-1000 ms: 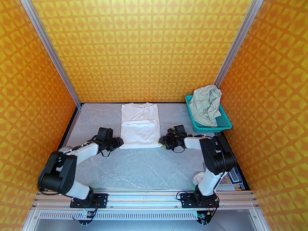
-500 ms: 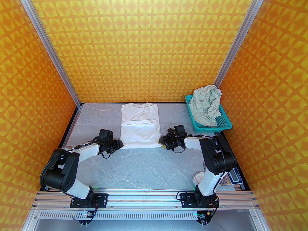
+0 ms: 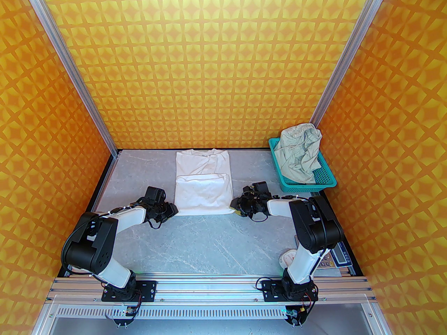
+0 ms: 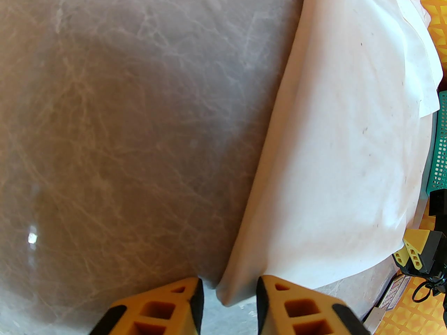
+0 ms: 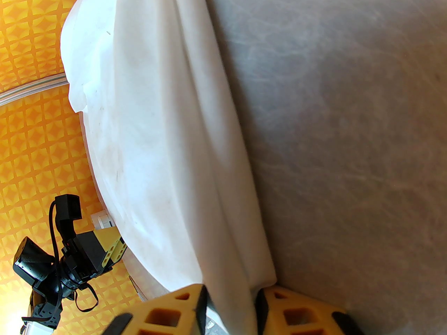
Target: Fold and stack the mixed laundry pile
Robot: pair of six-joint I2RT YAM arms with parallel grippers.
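2 garments make up this job, both over a grey marbled table. The white T-shirt lies flat at the centre of the top view. It is partly folded, with a doubled panel lying over its lower half and its near edge facing the arms. The pale greenish shorts sit crumpled and unfolded in the teal mesh basket at the right, well apart from the shirt.

The right gripper is clenched on the shirt's lower-right corner, and in the right wrist view cloth fills the gap between its yellow fingers. The left gripper stands at the lower-left corner with its jaws either side of the cloth. 1 pad touches the cloth and a sliver of table shows beside the other, so it is not yet clamped.

As I judge the risk, a lift now would raise just 1 corner, and the fold would skew or drag. The left jaws might also catch the top layer alone, letting the doubled cloth peel open.
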